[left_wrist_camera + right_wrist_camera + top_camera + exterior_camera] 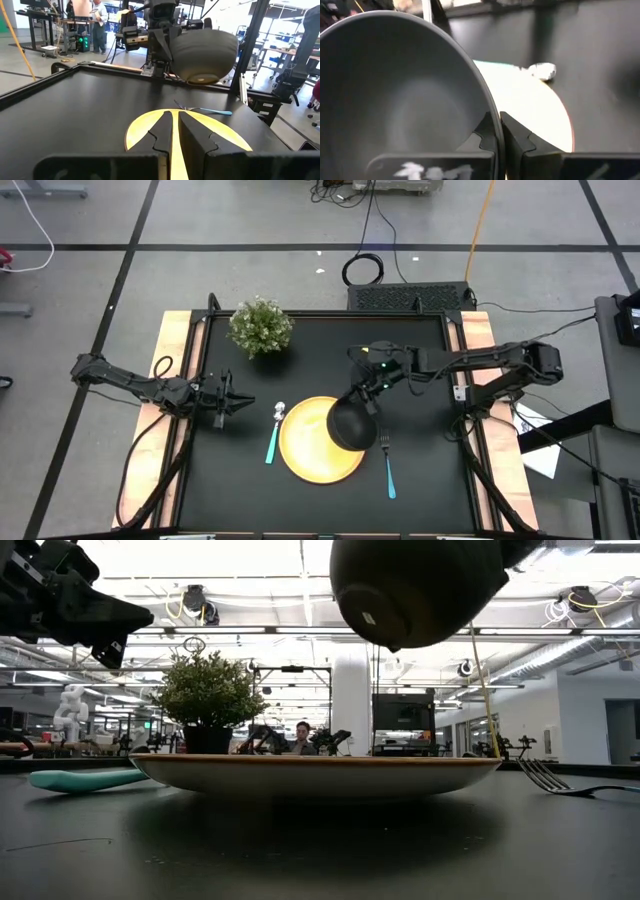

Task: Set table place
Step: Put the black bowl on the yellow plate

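Observation:
The round yellow plate [318,448] lies flat on the black table [250,490], near its middle. My right gripper [368,395] is shut on the black bowl [350,423] and holds it above the plate's right part. The low view shows the bowl [415,585] well clear of the plate [315,772]. The teal-handled spoon [274,432] lies on the table left of the plate, and the teal-handled fork [387,465] lies right of it. My left gripper [228,402] is shut and empty, left of the spoon, pointing toward the plate. My right gripper holds the bowl by its rim [489,117] on the far right side. One finger [481,137] is inside the bowl and one finger [520,137] is outside. The fingers slant down from the table's far right. The bowl hangs lifted clear and tilted, its base [202,77] turned down and toward the left.
A bushy green potted plant [260,327] stands at the table's far left. Pale wooden strips [170,380] run along the left and right sides. Bare black tabletop lies on the near side of the plate. People and workbenches show in the room beyond the table.

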